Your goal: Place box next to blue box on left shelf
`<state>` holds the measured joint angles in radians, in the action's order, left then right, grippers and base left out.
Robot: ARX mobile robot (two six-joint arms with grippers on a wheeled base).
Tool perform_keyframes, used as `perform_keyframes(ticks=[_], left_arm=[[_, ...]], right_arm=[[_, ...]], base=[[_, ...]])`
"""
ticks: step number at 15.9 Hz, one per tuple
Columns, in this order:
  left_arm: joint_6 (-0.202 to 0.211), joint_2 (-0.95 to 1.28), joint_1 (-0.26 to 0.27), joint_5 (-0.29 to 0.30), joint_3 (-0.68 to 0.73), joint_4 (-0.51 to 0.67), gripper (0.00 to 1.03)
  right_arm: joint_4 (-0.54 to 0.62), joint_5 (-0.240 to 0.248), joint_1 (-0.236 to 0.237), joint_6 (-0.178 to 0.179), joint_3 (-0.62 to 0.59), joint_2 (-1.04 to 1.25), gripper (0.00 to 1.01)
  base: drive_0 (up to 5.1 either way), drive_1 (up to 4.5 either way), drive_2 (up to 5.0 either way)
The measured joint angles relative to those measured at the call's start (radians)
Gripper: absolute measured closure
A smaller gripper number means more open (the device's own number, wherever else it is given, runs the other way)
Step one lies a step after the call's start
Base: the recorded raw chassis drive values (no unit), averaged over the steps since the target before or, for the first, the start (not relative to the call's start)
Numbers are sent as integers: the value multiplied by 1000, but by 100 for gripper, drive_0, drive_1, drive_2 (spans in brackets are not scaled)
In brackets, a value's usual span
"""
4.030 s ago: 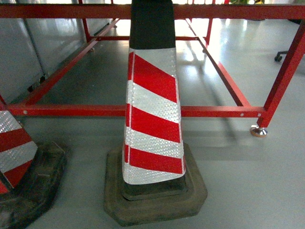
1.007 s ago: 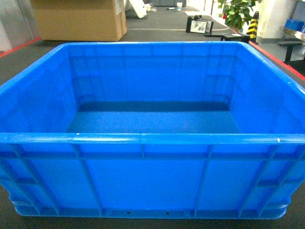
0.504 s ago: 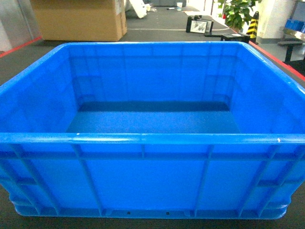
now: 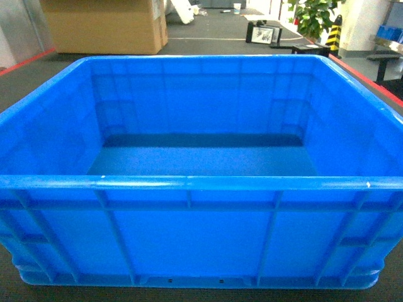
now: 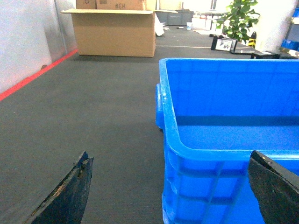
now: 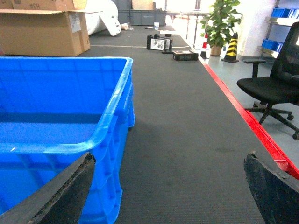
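Your box [image 4: 201,176] sits upright and empty on the dark grey floor mat [image 5: 93,116], filling nearly the whole head view with its ribbed near wall facing you. Your left gripper [image 5: 170,191] is spread wide, its near-left corner rim between the fingers, which do not touch it. Your right gripper [image 6: 168,191] is equally wide apart at the near-right corner, gripping nothing. Behind it you see a cardboard carton [image 5: 114,32], a potted plant [image 6: 219,23] and a black office chair [image 6: 275,79].
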<state>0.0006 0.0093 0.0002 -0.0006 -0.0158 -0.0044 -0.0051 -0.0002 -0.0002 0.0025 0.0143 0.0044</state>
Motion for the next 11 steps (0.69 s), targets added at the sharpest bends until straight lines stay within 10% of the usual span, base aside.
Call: perform_keyframes(ticks=[10, 11], left_arm=[[0, 0, 0, 0, 0, 0, 5], [-10, 13, -24, -68, -3, -23, 5]], right_arm=[[0, 0, 0, 0, 0, 0, 3], [0, 0, 0, 0, 0, 0, 3]], base=[[0, 0, 0], [0, 0, 0]])
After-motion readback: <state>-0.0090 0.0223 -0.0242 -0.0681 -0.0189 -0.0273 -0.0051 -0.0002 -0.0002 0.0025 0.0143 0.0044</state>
